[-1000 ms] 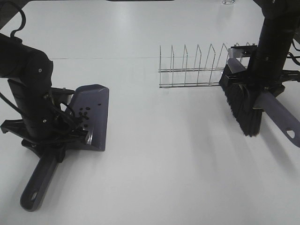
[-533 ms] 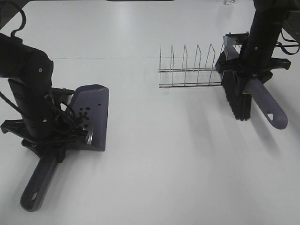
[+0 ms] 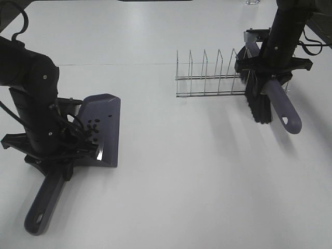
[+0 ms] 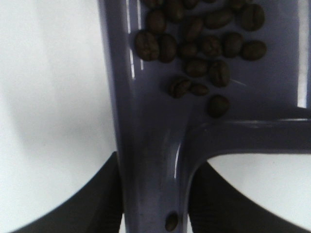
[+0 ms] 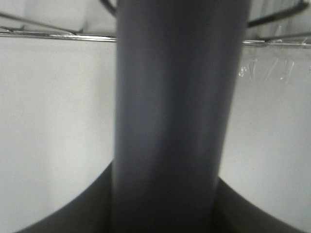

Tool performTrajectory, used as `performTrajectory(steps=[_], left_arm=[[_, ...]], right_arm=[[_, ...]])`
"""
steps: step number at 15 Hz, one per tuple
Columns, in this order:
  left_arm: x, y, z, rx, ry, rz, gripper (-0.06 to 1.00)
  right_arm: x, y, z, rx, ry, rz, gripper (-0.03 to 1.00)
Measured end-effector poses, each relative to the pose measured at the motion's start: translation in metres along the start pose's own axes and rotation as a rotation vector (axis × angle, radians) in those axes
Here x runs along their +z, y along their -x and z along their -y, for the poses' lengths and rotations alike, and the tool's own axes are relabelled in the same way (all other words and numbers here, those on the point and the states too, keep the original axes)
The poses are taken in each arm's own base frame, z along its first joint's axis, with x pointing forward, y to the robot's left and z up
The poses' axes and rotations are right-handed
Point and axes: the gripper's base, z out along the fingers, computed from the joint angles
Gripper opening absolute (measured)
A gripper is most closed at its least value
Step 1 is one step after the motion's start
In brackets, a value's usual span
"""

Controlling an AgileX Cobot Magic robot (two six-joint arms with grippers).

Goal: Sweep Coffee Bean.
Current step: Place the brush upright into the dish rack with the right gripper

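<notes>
**On the counter (image 3: 197,176): coffee bean (image 4: 204,48) lot in dustpan (image 3: 106,124)**

Your left hand (image 3: 58,155) is clenched on the dustpan at the neck of its handle, with a black finger on each side. The dustpan is glossy purple plastic and lies flat, with a wide wedge blade and a long handle with a hang hole. The coffee bean lot is small, dark, matte ovals with creases, clustered in the tray near the handle. One lies in the handle groove. Your right hand (image 3: 271,67) is grasping the brush (image 3: 259,101) by its rounded purple handle. The black bristle block hangs at the right part of the thin wire rack (image 3: 212,78). You can't tell whether the bristles touch the counter.
</notes>
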Motion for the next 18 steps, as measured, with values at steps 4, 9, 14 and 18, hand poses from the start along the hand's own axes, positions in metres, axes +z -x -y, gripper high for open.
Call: performTrajectory(steps=[4,9,14,18], left_arm=[[0.000,0.000,0.000,0.000,0.000,-0.001,0.34],[0.000,0.000,0.000,0.000,0.001,-0.002,0.34],[0.000,0.000,0.000,0.000,0.001,-0.002,0.34],[0.000,0.000,0.000,0.000,0.001,-0.002,0.34]], right_arm=[[0.000,0.001,-0.001,0.006,0.014,0.003,0.29],[-0.003,0.002,-0.007,0.017,0.068,0.014,0.56],[-0.023,0.002,-0.007,0.014,0.067,0.061,0.63],[-0.055,0.000,-0.008,0.011,0.069,0.127,0.63]])
